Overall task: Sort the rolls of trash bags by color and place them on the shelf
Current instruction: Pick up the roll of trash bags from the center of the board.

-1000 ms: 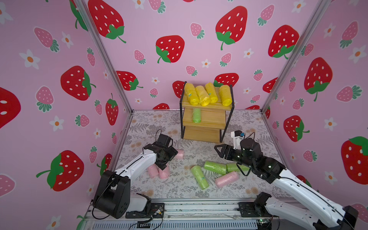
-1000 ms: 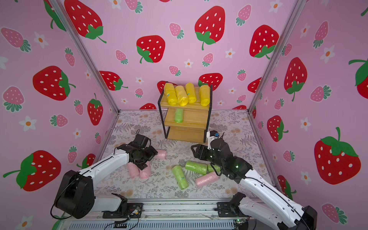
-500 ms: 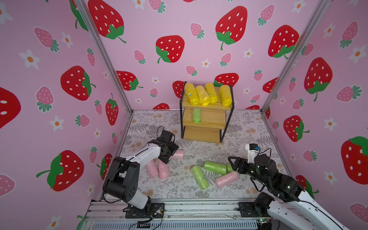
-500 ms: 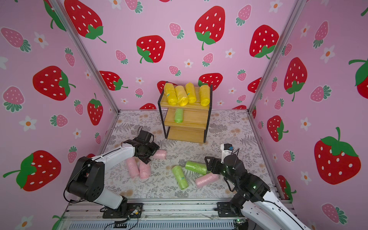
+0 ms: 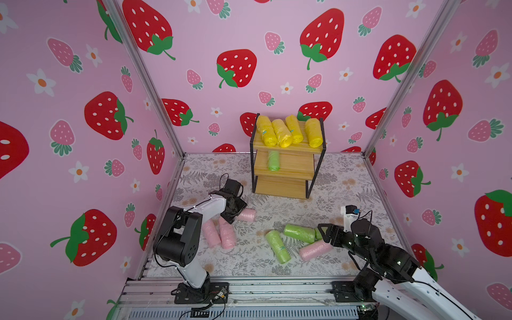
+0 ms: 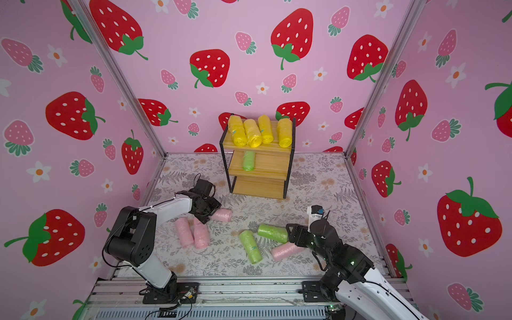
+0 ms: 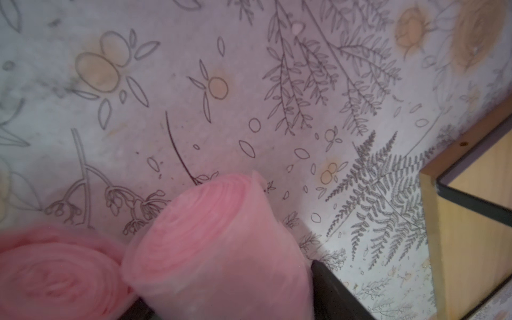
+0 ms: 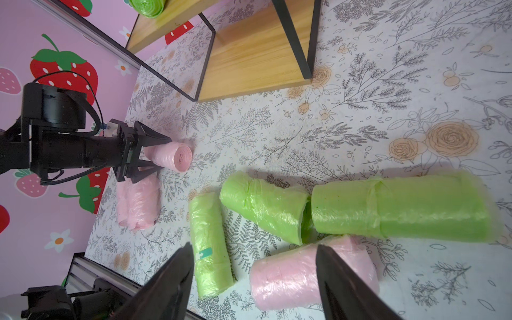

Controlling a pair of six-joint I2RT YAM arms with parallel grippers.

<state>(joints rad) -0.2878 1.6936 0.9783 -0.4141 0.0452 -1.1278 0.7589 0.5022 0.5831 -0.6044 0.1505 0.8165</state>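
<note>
The shelf [image 5: 297,164] stands at the back, with several yellow rolls [image 5: 282,133] on its top board and one green roll [image 5: 273,160] on the middle board. On the floor my left gripper [image 5: 238,214] is closing on a pink roll [image 5: 248,215] that lies flat; its fingers [image 8: 151,137] are still open on both sides. Two more pink rolls [image 5: 219,234] lie beside it. My right gripper [image 8: 253,246] is open, hovering over a fourth pink roll [image 8: 299,277] and a green roll [image 8: 209,243]. Two green rolls [image 8: 266,210] [image 8: 401,206] lie end to end beyond it.
The floor is a flowered mat [image 5: 332,182] closed in by strawberry-print walls. An aluminium rail [image 5: 263,291] with both arm bases runs along the front edge. The shelf's bottom board [image 5: 279,187] is bare. The left arm's elbow [image 5: 177,238] stands tall by the left wall.
My left gripper's jaws have narrowed onto the pink roll and its elbow has risen. My right arm has drawn back toward the front right, away from the green rolls.
</note>
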